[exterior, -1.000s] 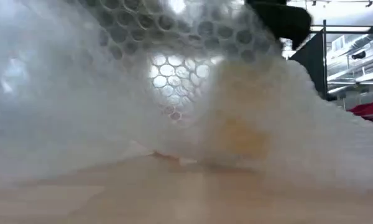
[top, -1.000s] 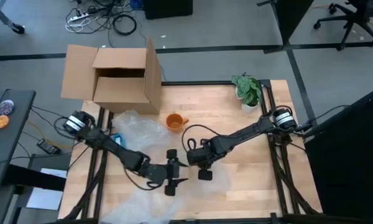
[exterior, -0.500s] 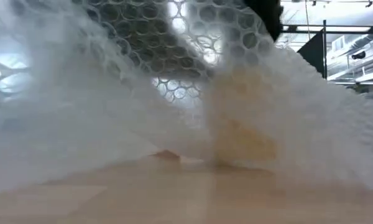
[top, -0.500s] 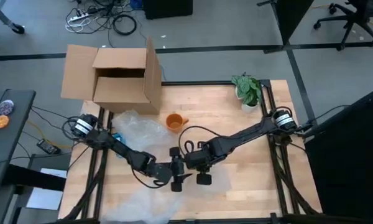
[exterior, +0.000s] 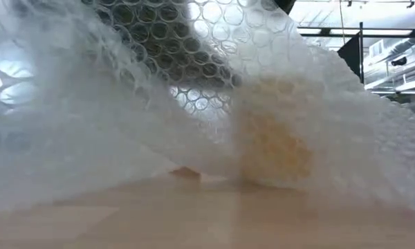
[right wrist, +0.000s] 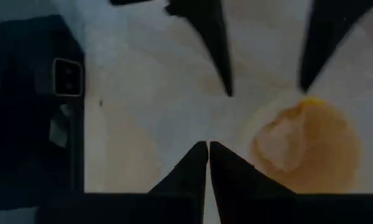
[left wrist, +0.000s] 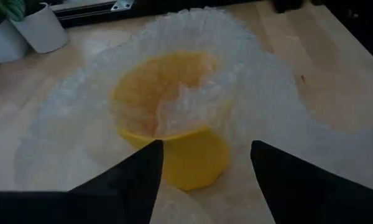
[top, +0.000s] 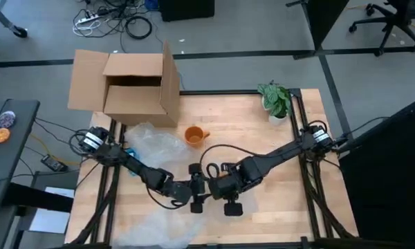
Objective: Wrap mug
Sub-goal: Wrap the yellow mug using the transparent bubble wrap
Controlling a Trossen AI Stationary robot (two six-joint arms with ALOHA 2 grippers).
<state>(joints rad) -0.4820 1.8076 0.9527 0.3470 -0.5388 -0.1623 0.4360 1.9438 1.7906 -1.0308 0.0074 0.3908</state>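
Pinching shut at the near middle of the counter (top: 263,138), the right hand (right wrist: 206,149) has its fingertips pressed together. By my read they grip a fold of the bubble wrap (exterior: 90,138), since the low view shows the sheet hoisted like a tent, ready to drape.

Facing it, the left hand (left wrist: 206,144) is spread wide and holds nothing. Its fingers flank a yellow-orange mug (left wrist: 174,112), likely to steady it. That mug stands upright with wrap around it and tucked into its mouth.

Further back, an orange mug (top: 194,135) sits bare beside the sheet's edge. Whether that is a second mug or the same one, I cannot tell.

At the far edge: two potted plants (top: 275,100), one open cardboard box (top: 135,86). Two arms, one sheet.
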